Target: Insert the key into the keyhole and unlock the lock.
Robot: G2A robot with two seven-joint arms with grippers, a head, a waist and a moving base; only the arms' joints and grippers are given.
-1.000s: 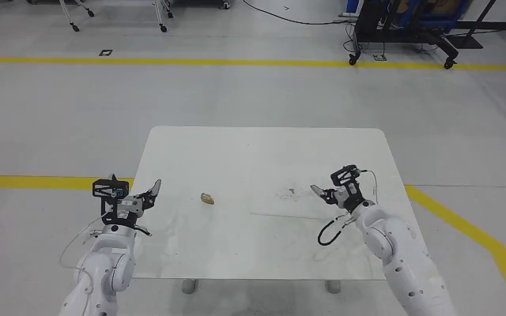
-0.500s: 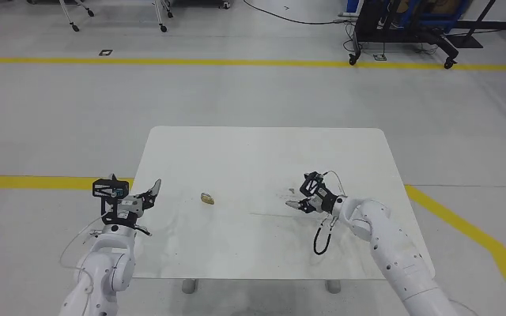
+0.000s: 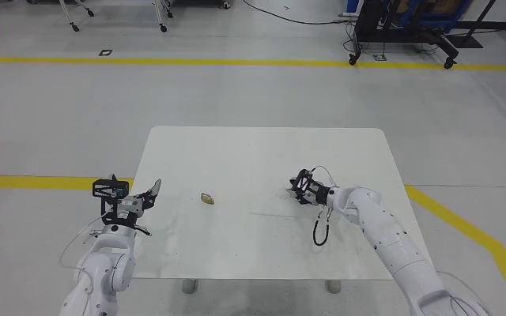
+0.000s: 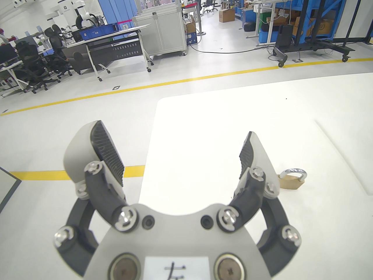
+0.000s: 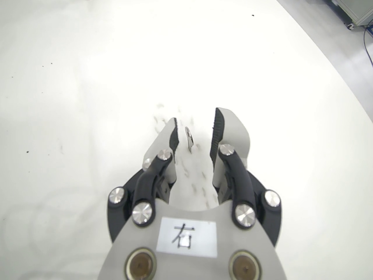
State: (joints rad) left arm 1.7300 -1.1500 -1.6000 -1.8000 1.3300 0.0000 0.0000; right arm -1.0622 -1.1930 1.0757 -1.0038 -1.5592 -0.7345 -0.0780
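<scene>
A small flat silver metal key (image 5: 189,141) lies in the gap of the right gripper (image 5: 195,119), not yet grasped.
The key rests on the white table (image 3: 261,158), its long axis parallel to the spread fingers and nearer one pad. The brass padlock (image 3: 206,197) with its steel shackle lies well apart, nearer the left gripper (image 4: 173,135), which hangs spread and empty at the table's edge.
</scene>
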